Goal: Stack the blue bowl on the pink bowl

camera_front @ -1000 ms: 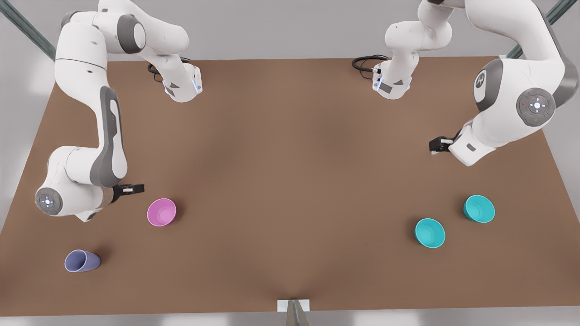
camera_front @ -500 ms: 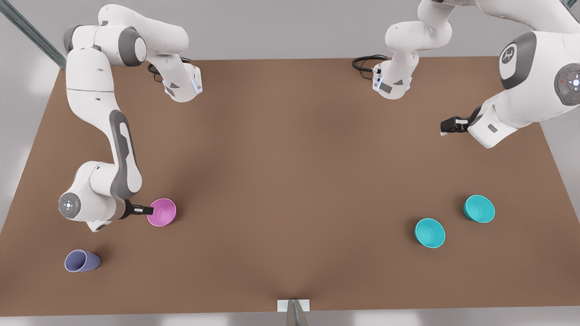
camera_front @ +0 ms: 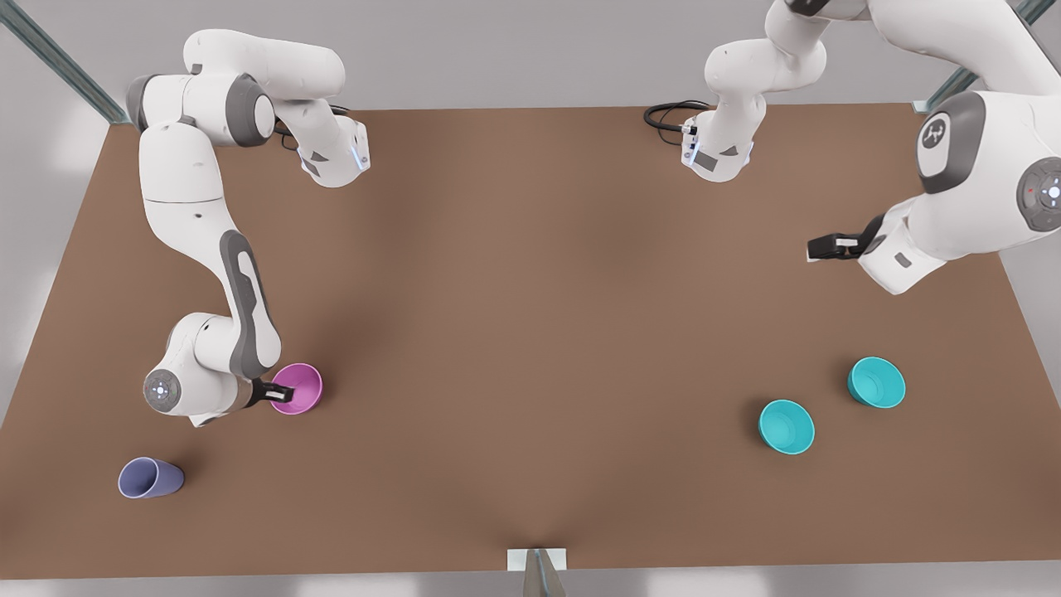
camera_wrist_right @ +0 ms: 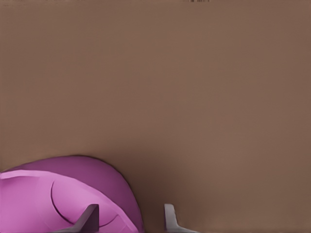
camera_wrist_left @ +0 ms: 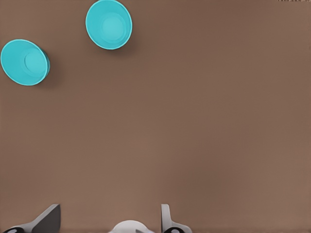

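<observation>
- Right wrist view: the right gripper [camera_wrist_right: 129, 218] is at the pink bowl [camera_wrist_right: 53, 194], 1 finger inside the bowl and the other outside its wall, so the rim sits between them. The jaws stand apart with a moderate gap and I judge they are not yet pressing on the wall.
- Doing this step well: the task wants a blue bowl set on the pink one, so a grip here should only steady or shift the pink bowl. The fingers should straddle the rim squarely, go low enough to catch the wall, and close gently so the light bowl does not tip or skid.
- Front view: the pink bowl [camera_front: 296, 388] sits upright at the front view's left, with the right gripper [camera_front: 276, 391] at its near rim. A lavender cup [camera_front: 150, 478] stands upright, well apart from it.
- Front view, farther: 2 blue bowls [camera_front: 786, 426] [camera_front: 876, 382] sit upright near each other at the front view's right, untouched.
- The left gripper [camera_front: 816, 249] hovers above the table [camera_front: 530, 315], well apart from both. Left wrist view shows its jaws wide and empty [camera_wrist_left: 109, 221], with both blue bowls [camera_wrist_left: 109, 24] [camera_wrist_left: 24, 62] far ahead.
</observation>
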